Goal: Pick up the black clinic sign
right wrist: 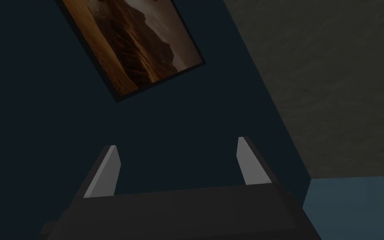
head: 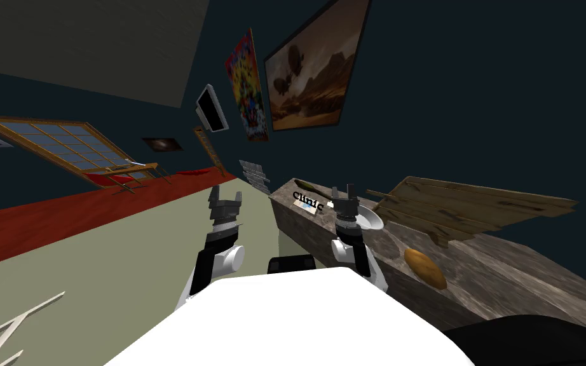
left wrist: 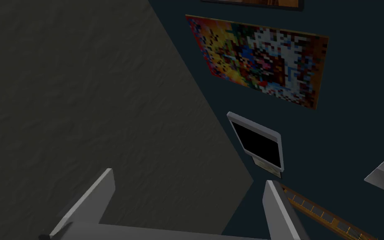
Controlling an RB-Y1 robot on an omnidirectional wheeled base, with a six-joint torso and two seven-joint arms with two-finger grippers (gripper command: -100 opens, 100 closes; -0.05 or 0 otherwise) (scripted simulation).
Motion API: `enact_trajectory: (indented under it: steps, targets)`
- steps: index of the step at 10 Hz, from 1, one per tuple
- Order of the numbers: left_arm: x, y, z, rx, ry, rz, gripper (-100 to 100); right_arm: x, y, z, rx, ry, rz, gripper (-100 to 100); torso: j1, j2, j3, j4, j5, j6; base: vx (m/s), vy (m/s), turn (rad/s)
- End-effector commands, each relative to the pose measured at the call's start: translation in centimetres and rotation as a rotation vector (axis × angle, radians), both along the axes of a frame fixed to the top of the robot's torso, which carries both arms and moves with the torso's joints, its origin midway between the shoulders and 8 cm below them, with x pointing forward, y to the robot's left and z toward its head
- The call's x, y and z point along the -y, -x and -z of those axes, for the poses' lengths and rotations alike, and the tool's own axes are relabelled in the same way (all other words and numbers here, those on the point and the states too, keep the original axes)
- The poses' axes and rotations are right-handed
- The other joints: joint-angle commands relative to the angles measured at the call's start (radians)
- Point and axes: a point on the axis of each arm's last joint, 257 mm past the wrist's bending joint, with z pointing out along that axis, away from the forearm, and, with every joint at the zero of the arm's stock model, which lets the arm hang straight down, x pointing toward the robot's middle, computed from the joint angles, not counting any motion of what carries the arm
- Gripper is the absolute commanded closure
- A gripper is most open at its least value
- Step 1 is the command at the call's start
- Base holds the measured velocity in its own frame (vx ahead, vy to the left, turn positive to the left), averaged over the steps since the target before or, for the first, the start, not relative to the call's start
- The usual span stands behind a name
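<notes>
Head view, item 1: black clinic sign [head: 307, 202]. Black raised letters on a pale base. It sits on the counter [head: 508, 267] near the far end, at the edge facing the open floor [head: 158, 254].

Item 2: counter. Long mottled grey-brown top running away along the dark wall.

Item 3: white bowl [head: 371, 220]. On the counter, just beside the sign and on the wall side of it.

Item 4: brown oval loaf [head: 425, 268]. On the counter, well apart from the sign and nearer the robot than the bowl.

Item 5: weathered wooden boards [head: 476, 204]. These lie on the counter against the wall, beyond the loaf.

Item 6: right gripper [head: 343, 190]. Raised over the counter, seen between sign and bowl but still well short of the sign. Right wrist view: right gripper [right wrist: 177, 142], jaws apart, nothing between them.

Item 7: left gripper [head: 225, 194]. Raised over the pale green floor, off the counter's end and well apart from the sign. Left wrist view: left gripper [left wrist: 189, 175], jaws apart and empty.
</notes>
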Motion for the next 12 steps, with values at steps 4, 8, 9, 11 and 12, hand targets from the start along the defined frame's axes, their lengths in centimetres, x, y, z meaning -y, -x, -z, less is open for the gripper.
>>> enact_trajectory:
  steps: [4,8,9,11,12]
  targets:
    - [0.0,0.0,0.0,0.0,0.0,0.0,0,2.3,0.9,-0.9,-0.021,0.177,0.086,-100,0.004,0.001,0.001,0.0,0.001,0.0,-0.013,0.062,0.016]
    - [0.0,0.0,0.0,0.0,0.0,0.0,0,4.6,1.8,-1.2,-0.058,0.322,0.187,-100,0.004,-0.001,0.0,0.0,0.001,0.0,0.014,0.073,0.037]
    - [0.0,0.0,0.0,0.0,0.0,0.0,0,5.2,2.0,-1.1,-0.079,0.373,0.217,-100,0.003,-0.001,0.0,0.0,0.001,0.0,0.031,0.071,0.084]
    - [0.0,0.0,0.0,0.0,0.0,0.0,0,6.3,2.4,-1.0,-0.103,0.434,0.261,-100,0.003,-0.002,-0.001,0.0,0.001,0.0,0.026,0.051,0.052]
    - [0.0,0.0,0.0,0.0,0.0,0.0,0,6.9,2.6,-0.6,-0.132,0.491,0.29,-100,0.003,-0.001,-0.001,0.0,0.001,0.0,0.048,0.078,0.123]
